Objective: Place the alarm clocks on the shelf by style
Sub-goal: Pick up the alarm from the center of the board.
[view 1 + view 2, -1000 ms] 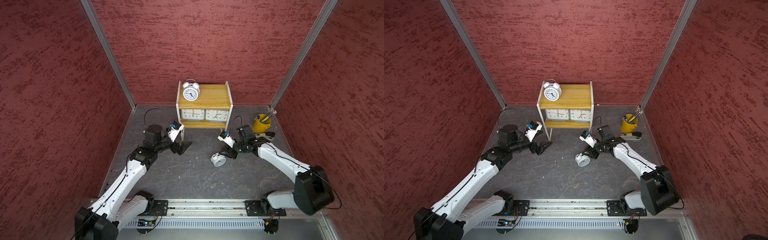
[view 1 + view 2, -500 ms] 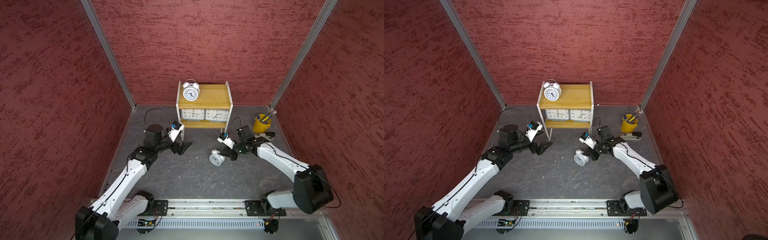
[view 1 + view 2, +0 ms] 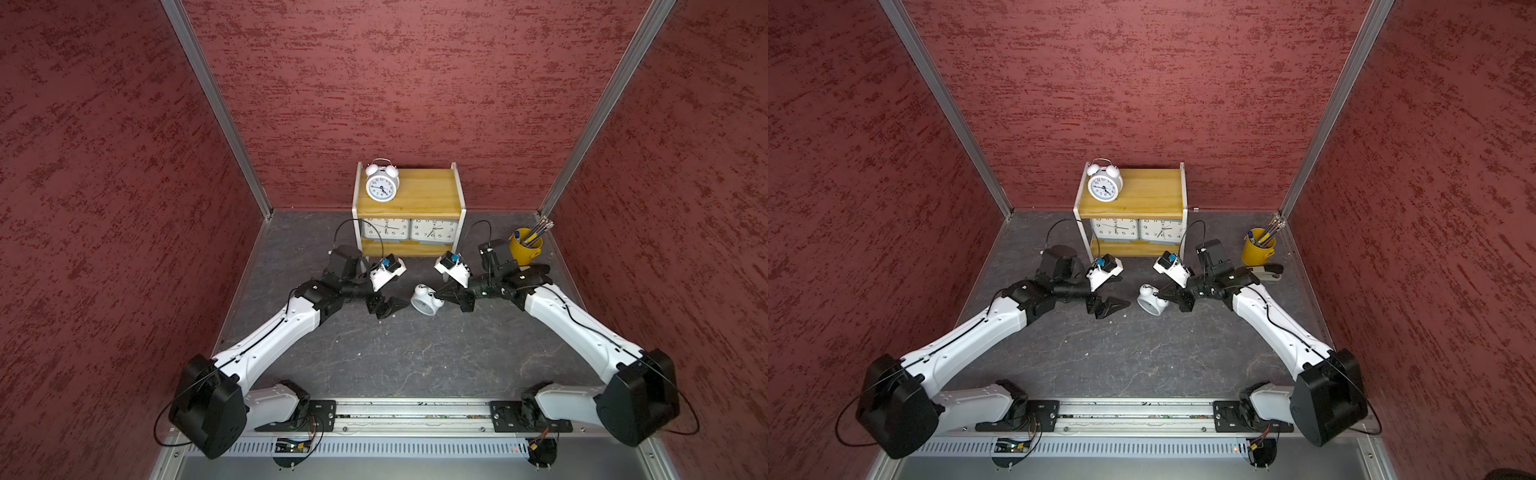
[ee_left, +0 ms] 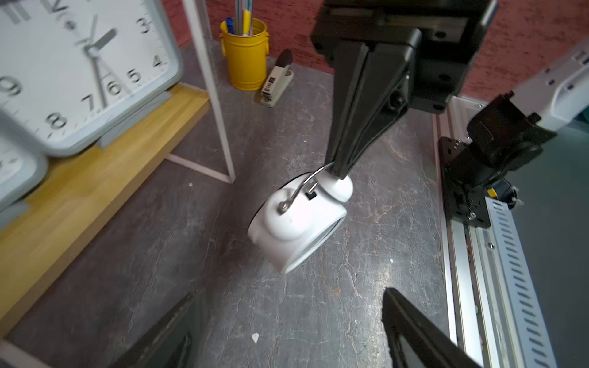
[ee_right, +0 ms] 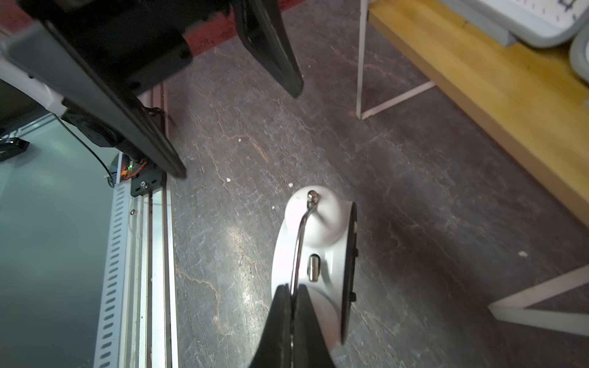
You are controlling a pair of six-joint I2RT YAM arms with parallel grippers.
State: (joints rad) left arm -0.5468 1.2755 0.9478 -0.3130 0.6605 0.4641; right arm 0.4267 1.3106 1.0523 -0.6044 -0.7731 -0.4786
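Stone tabletop (image 3: 374,357): four clocks (image 3: 382,185), one shelf (image 3: 430,189)

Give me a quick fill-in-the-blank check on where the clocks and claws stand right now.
The right claw is shut on the ____ of a twin-bell clock.
The left claw is ____ and holds nothing.
Both grey clocks stand on the ____ tier of the shelf.
The other twin-bell clock stands on the ____ board.
Missing words: handle, open, lower, top.

Twin-bell clock (image 3: 1151,301), handle in right jaws
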